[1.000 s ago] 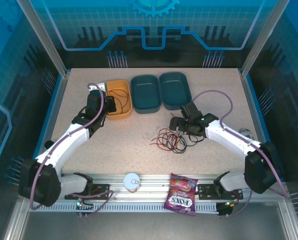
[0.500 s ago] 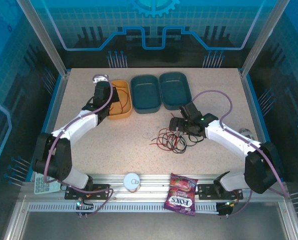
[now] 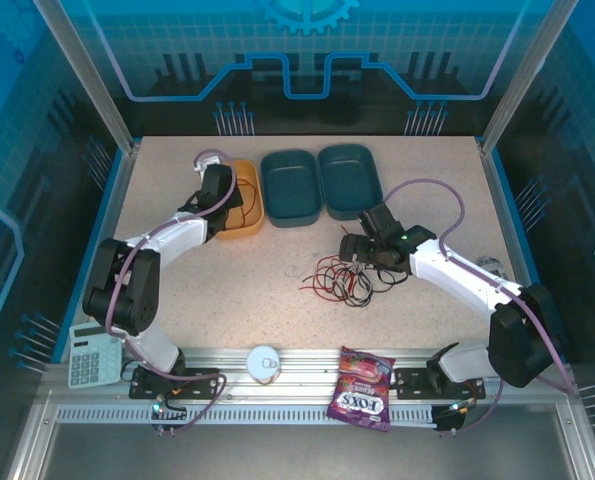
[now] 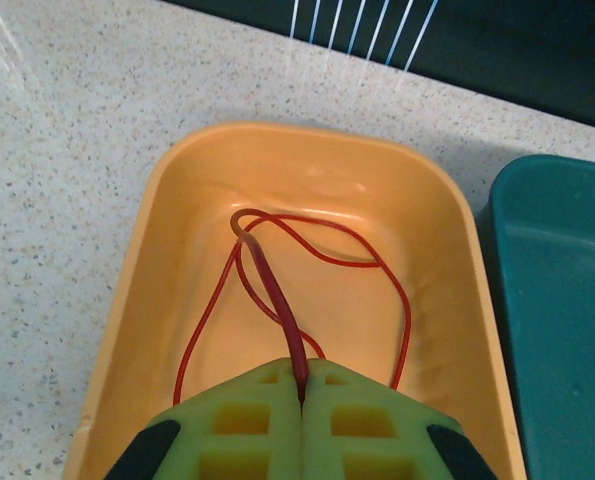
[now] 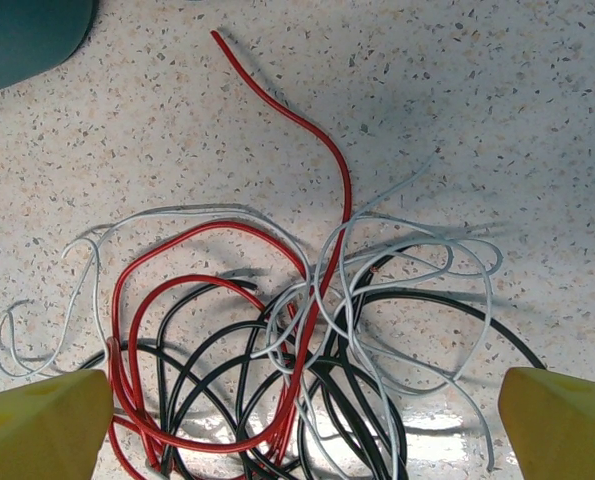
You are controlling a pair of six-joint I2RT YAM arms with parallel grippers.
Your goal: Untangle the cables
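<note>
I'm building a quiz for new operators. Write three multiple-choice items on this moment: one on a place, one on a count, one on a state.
1. Where do the loops of the red cable pinched by the left gripper lie?
A. in the orange bin
B. on the calculator
C. on the candy bag

2. How many teal bins stand on the table?
A. one
B. two
C. three

3. How is the right gripper above the tangle?
A. shut on a black cable
B. open, holding nothing
C. shut on a white cable

Answers:
1 A: the red loops rest inside the orange bin.
2 B: two stand side by side.
3 B: its fingers stand wide apart.
</note>
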